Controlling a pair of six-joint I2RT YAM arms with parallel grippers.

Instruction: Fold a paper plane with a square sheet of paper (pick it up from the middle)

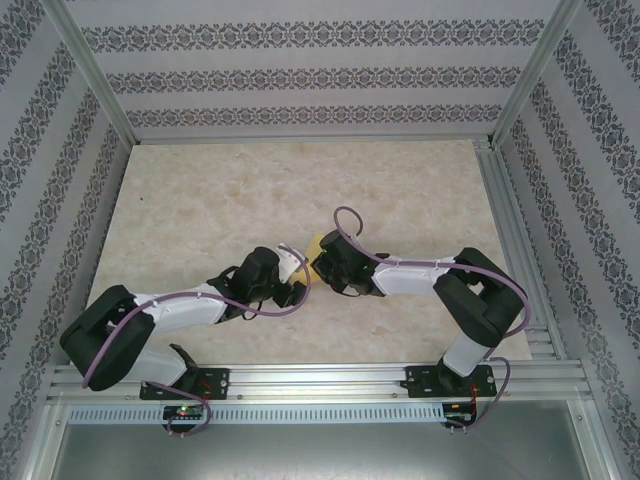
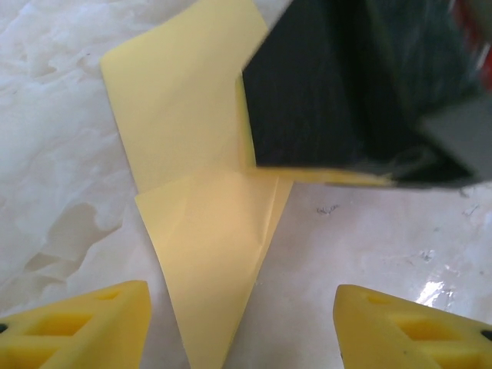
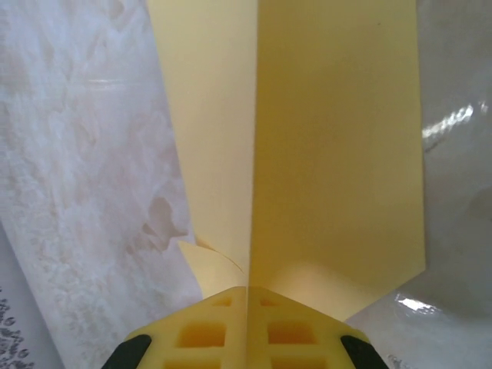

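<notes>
Marble-look tabletop [image 1: 200, 220], patterned walls [image 1: 300, 70], aluminium frame [image 1: 93, 75].

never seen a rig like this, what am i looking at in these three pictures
Two robot arms stand at a marble table's near edge. One picture looks down from above; the other two come from cameras on the wrists, yellow fingertips at the bottom. A partly folded yellow sheet of paper lies on the table. The left end effector is open, the paper's point between its fingers. The right end effector is shut at a crease; whether it pinches the paper is unclear.
</notes>
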